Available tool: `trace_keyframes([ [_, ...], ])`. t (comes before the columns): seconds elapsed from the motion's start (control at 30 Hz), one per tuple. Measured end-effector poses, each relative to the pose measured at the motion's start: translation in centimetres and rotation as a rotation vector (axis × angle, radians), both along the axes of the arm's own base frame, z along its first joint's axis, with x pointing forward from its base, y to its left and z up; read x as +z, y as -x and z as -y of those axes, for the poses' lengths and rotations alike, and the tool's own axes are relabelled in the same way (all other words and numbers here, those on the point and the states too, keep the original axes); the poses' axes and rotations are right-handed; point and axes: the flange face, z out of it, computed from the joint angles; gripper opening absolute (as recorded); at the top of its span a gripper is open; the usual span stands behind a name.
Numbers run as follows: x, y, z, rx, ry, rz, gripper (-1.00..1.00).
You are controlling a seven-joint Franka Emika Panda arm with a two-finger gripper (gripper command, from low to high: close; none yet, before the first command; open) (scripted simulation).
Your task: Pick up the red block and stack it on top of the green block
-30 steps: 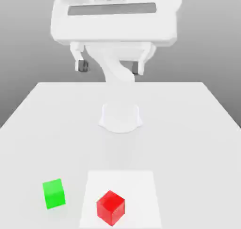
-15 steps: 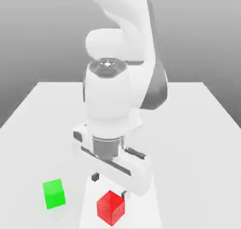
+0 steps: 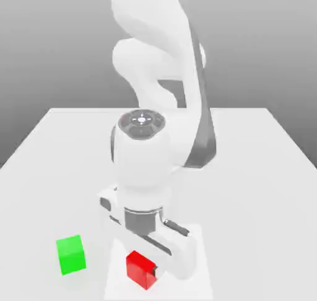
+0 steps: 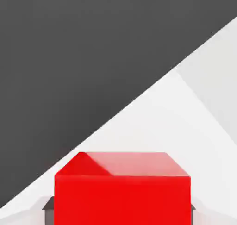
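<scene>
a red block on white, near the frame's edge.
the red block (image 4: 122, 200) showed a two-toned sloping face; beyond the white patch (image 4: 152, 122), a dark grey area (image 4: 69, 57) met a diagonal line.

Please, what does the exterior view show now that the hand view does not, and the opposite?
Only the exterior view shows the green block and the arm. Only the hand view shows both jaws, one at each of two opposite sides of the red block. Both views share the red block, part of the jaws, and the white patch below.
</scene>
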Motion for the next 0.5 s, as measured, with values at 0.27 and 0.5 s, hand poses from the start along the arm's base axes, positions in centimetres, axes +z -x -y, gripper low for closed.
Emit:
trace_keyframes([
  [0.27,2.8,5.9,15.6,-0.176,0.0,-0.001,-1.0],
  [0.5,-1.5,6.0,15.6,-0.17,0.0,-0.001,1.0],
])
